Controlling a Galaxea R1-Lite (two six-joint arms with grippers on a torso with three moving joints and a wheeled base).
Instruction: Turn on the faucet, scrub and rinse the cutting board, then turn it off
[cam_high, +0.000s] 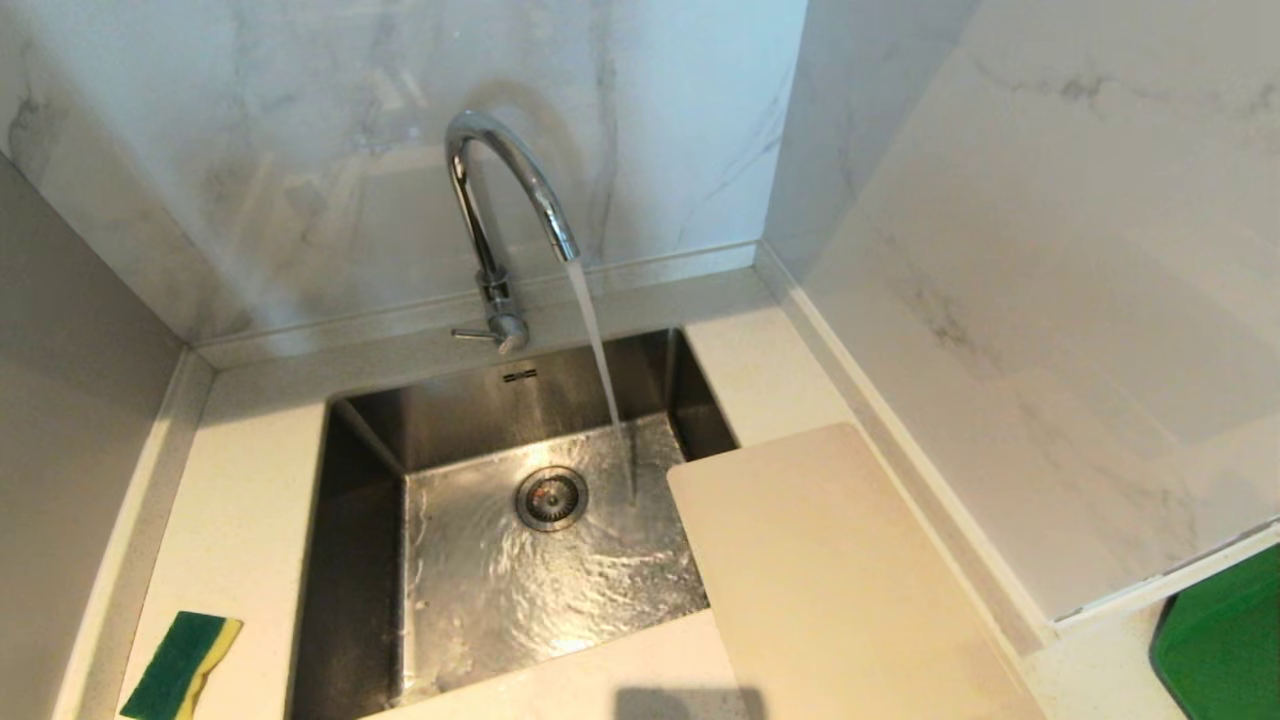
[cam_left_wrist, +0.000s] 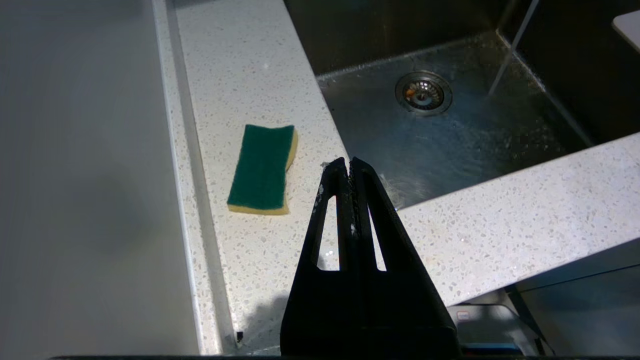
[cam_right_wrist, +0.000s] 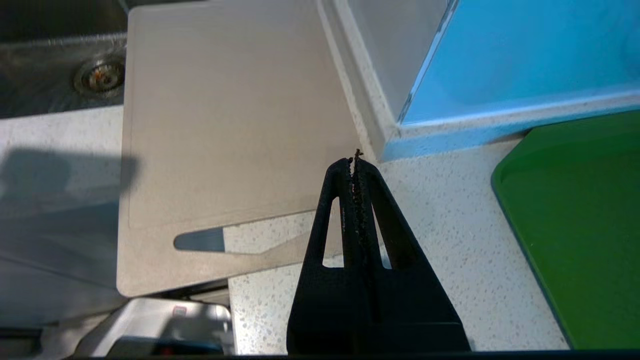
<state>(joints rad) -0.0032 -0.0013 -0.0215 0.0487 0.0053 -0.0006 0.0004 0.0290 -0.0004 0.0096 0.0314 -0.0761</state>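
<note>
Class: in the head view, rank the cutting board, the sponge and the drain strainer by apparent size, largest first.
1. cutting board, by far
2. sponge
3. drain strainer, though it sits lower in the sink, so the gap is unsure

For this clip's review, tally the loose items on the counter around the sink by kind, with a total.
Cutting boards: 1, the cream cutting board overhanging the sink.
Trays: 1, the green tray at the right.
Sponges: 1, the green-and-yellow sponge left of the sink.
Total: 3
</note>
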